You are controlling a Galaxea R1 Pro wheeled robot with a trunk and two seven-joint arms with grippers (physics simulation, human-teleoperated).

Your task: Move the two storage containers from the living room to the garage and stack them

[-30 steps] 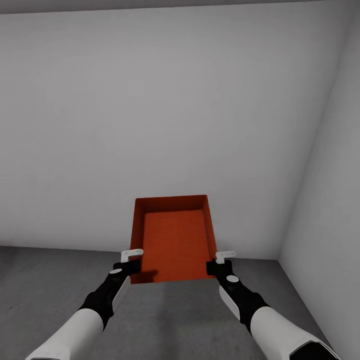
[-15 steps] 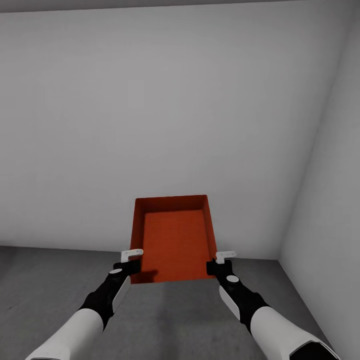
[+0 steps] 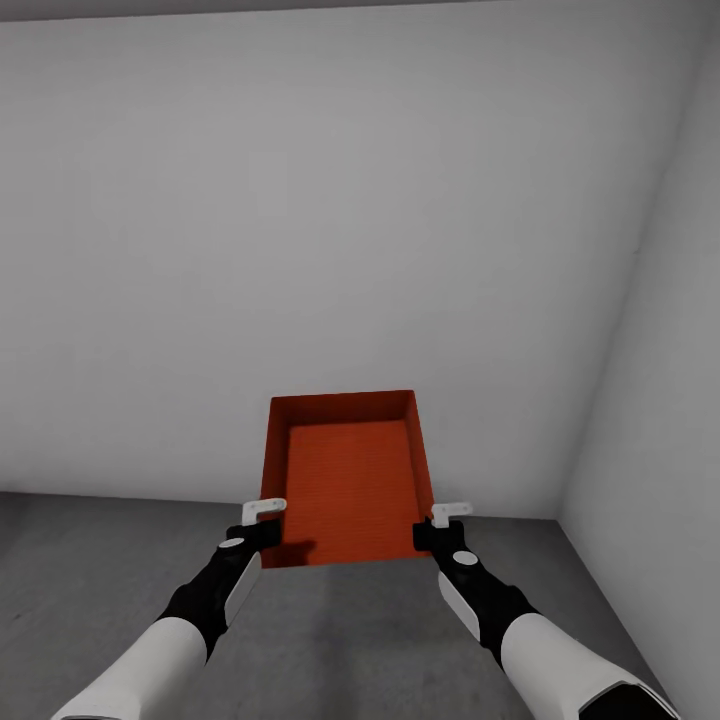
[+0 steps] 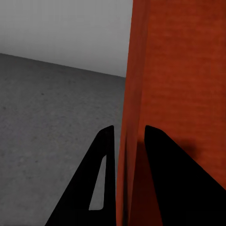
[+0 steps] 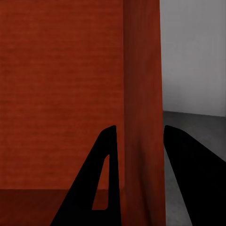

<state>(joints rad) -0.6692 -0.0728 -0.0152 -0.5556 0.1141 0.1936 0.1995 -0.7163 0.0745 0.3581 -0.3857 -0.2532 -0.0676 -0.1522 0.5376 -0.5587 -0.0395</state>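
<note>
**Container held at 2 side walls above the garage floor; no change across the last second.**

The left gripper [image 3: 262, 522] is clamped on the left side wall of the storage container [image 3: 345, 480], 1 finger [image 4: 96, 188] outside the wall and 1 inside; the right gripper [image 3: 440, 522] grips the right side wall the same way, as its wrist view shows at the wall [image 5: 143, 113]. Neither arm nor the container has shifted since the earlier head views, so the carry is paused and lowering is, by judgement, the next step. The container hangs clear of the grey concrete floor [image 3: 90, 560], near the white back wall [image 3: 300, 220] and its right-hand corner. Its open top faces up toward the head camera; its long axis runs from the grippers toward that wall.
</note>
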